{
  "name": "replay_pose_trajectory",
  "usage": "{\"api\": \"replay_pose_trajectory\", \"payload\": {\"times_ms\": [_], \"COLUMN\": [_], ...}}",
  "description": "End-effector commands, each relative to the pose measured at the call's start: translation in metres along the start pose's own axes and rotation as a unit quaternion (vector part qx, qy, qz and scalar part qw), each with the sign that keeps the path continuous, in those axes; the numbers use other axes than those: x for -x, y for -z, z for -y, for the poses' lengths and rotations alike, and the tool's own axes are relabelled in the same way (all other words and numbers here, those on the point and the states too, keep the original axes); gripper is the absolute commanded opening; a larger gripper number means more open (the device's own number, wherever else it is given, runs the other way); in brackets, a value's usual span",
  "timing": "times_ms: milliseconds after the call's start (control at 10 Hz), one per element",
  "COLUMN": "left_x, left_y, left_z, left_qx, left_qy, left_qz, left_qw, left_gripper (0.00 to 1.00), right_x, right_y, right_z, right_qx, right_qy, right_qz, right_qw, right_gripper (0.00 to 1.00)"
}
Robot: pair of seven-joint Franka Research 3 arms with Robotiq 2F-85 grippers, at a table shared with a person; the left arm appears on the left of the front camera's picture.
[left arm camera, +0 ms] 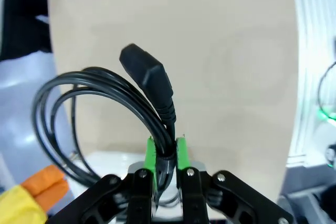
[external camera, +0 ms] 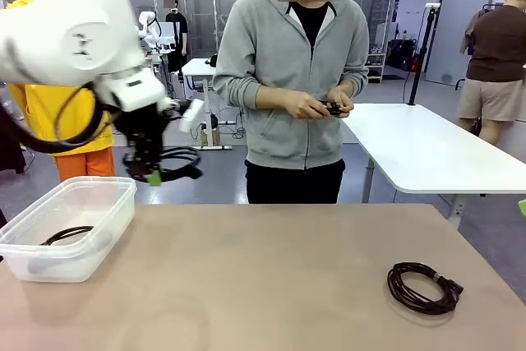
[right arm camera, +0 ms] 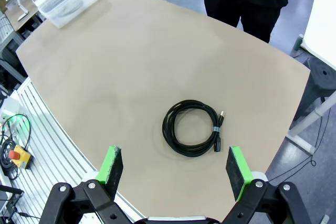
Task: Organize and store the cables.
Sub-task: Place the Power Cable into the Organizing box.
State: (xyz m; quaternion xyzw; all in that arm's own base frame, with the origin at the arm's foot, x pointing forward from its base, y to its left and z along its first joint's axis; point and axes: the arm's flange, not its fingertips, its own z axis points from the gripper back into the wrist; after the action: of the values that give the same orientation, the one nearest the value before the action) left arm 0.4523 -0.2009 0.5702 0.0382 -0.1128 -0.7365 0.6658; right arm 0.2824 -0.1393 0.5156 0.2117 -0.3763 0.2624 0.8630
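While hanging near a clear plastic bin [external camera: 115,211] holding a black coil [external camera: 67,234], left gripper [left arm camera: 167,153] is pinching a glossy looped cable [left arm camera: 105,85]; right gripper [right arm camera: 174,158], jaws spread, is hovering over another round coil [right arm camera: 191,128] on matte tabletop [external camera: 271,269].

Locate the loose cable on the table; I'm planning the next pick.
In the front view, the cable lies near the table's right, robot-side corner, far from the bin.

Tan table [external camera: 271,277]: clear bin [external camera: 115,221], coiled cable [external camera: 422,288]
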Motion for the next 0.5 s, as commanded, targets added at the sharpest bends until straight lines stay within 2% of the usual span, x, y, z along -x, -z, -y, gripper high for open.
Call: {"api": "replay_pose_trajectory", "payload": {"times_ms": [0, 200, 400], "left_x": [0.056, 0.119, 0.165], "left_y": [-0.008, -0.012, 0.002], "left_z": [0.024, 0.029, 0.02], "left_qx": [-0.048, -0.058, -0.042], "left_qy": [-0.033, -0.089, -0.123], "left_qz": [0.032, 0.037, 0.011], "left_qw": [0.998, 0.994, 0.991], "left_gripper": [0.17, 0.17, 0.17], "right_x": [0.001, 0.001, 0.001], "right_y": [-0.001, -0.001, -0.001], "right_z": [0.001, 0.001, 0.001], "right_qx": [-0.006, -0.006, -0.006], "right_qy": [-0.008, -0.008, -0.008], "right_qz": [0.003, 0.003, 0.003], "right_qw": [1.0, 1.0, 1.0], "right_gripper": [1.0, 1.0, 1.0]}}
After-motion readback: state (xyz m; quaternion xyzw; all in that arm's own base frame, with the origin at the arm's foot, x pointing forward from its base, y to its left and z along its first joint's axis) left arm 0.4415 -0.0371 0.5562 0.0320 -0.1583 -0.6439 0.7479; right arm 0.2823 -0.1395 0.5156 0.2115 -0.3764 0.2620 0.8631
